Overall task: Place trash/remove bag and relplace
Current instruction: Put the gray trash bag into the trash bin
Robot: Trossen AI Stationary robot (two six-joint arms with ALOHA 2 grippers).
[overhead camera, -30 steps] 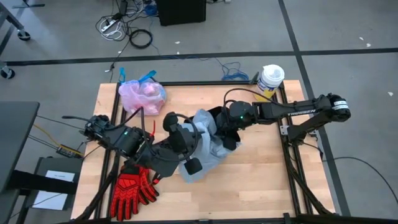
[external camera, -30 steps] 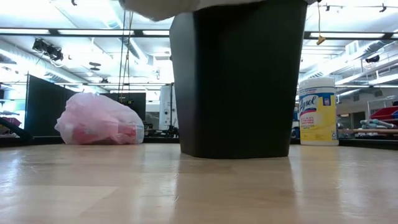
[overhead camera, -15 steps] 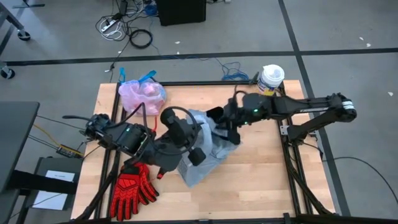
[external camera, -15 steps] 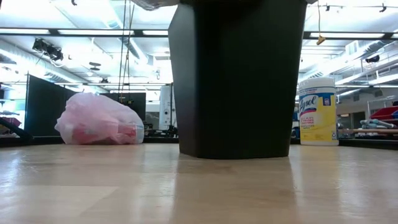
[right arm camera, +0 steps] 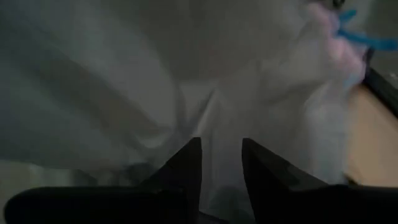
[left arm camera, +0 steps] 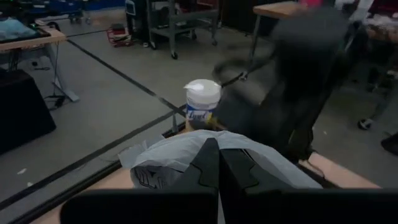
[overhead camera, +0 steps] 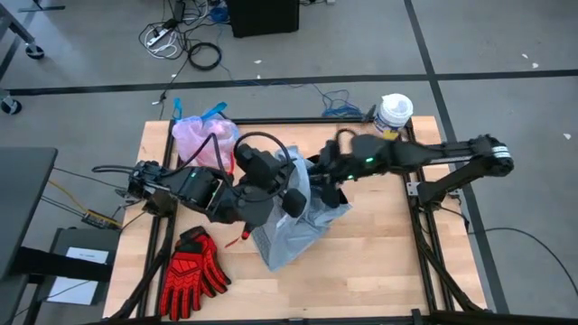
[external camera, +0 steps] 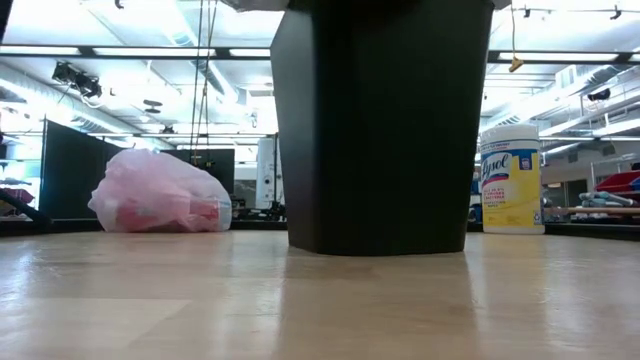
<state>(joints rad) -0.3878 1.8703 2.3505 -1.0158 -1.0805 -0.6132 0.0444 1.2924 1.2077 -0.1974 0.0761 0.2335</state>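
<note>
The grey-blue liner [overhead camera: 293, 221] is draped over the black bin [external camera: 380, 130], which stands mid-table. My left gripper [overhead camera: 291, 197] comes from the left and is shut on the liner's upper part; the left wrist view shows it as my left gripper [left arm camera: 219, 167]. My right gripper [overhead camera: 330, 179] reaches in from the right onto the liner's far right side and is part open against it, as my right gripper [right arm camera: 221, 168] shows. The tied pink bag [overhead camera: 206, 137] with blue ties rests on its bottom at the table's far left, holding trash. My left gripper pinches the liner's crumpled upper plastic [left arm camera: 186, 155] between its two fingers, coming from the table's left side over the bin. The liner spreads out slack around and beyond the fingers; one layer or several, I cannot tell. My right gripper has its fingers part open against the liner [right arm camera: 217, 124], reaching in from the table's right. The plastic fills the view and lies in slack wrinkles around the fingers.
A yellow tub with a white lid [overhead camera: 395, 113] stands at the far right corner. Red gloves [overhead camera: 194, 271] lie near the left near edge. Bare wood [overhead camera: 379, 262] shows on the near right. Cables lie on the floor beyond the far edge.
My left gripper has moved toward the table's far edge, carrying the liner's top with it over the bin. In the low view the pale liner edge that hung at the bin's rim has gone up out of sight. My right gripper has shifted slightly toward the far left.
</note>
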